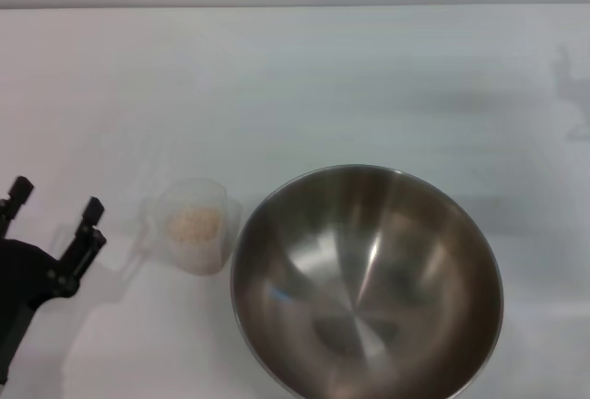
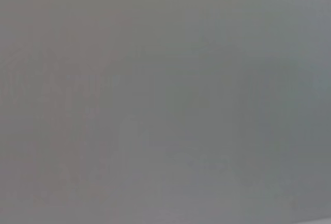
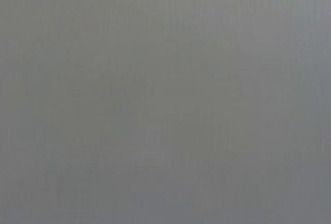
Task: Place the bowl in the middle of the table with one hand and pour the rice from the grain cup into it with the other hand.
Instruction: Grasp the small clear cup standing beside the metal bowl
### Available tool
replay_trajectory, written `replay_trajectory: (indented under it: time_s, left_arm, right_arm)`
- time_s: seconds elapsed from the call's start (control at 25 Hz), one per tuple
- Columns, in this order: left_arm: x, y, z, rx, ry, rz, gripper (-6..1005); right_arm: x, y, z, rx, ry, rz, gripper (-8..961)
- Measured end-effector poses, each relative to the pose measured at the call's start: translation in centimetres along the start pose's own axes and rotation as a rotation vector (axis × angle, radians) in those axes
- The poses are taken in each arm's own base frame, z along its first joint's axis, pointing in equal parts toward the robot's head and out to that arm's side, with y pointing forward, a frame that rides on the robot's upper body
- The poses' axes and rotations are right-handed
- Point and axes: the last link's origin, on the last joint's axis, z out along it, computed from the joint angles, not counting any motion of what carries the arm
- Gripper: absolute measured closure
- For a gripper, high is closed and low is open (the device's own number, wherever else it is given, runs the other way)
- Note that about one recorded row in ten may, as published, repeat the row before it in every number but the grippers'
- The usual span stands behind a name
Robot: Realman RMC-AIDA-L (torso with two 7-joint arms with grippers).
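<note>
While the left gripper (image 1: 53,196) gapes wide beside the grain cup (image 1: 195,226), the bowl (image 1: 366,282) sits empty

We see a shiny brushed-grey steel bowl (image 1: 367,281) on a plain white table (image 1: 295,86), pale beige rice (image 1: 193,225) in a translucent clear cup (image 1: 195,226), and a black left gripper (image 1: 53,201).

Left gripper (image 1: 53,198): matte black body with two slim, angular black fingers (image 1: 89,224), each ending in a small squared tip; pivot joints visible.
</note>
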Motion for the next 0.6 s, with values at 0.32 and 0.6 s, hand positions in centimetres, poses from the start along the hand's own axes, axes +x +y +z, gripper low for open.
replay_trajectory:
  time_s: [0.32,0.6]
  left_arm:
    - [-1.1,0.6,0.3,-0.039,-0.075,-0.006,187]
    - [-1.7,0.9,0.8,-0.058,-0.118,-0.016,187]
  right_arm:
    - [-0.1,-0.2,0.4,0.012,-0.003,0.000,521]
    - [-0.1,-0.1,0.5,0.011,-0.006,0.002,521]
